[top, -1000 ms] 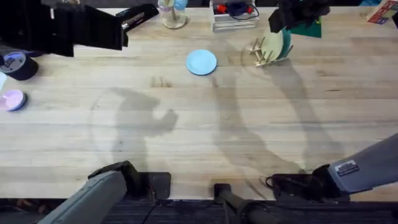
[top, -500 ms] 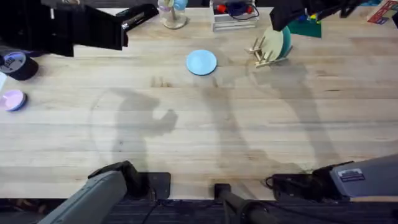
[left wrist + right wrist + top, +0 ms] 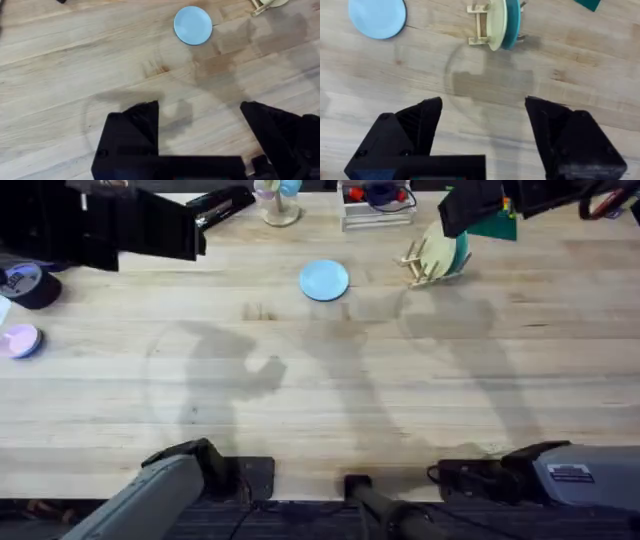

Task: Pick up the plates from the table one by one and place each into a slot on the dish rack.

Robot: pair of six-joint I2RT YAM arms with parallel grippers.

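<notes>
Two plates racked, the blue plate [image 3: 324,280] waiting flat on the desk [image 3: 400,400].

Left tool [image 3: 200,135] hangs wide and empty over bare desk, the blue plate well beyond it. That plate looks like the next pick: it lies flat, so a finger likely has to get under its rim. Right tool [image 3: 482,135], wide and empty, hovers near the rack [image 3: 481,22], where the cream plate [image 3: 497,22] stands upright against a teal plate [image 3: 513,22]. Free slots are hard to make out; the arm overhead hides the rack's far side.
</notes>
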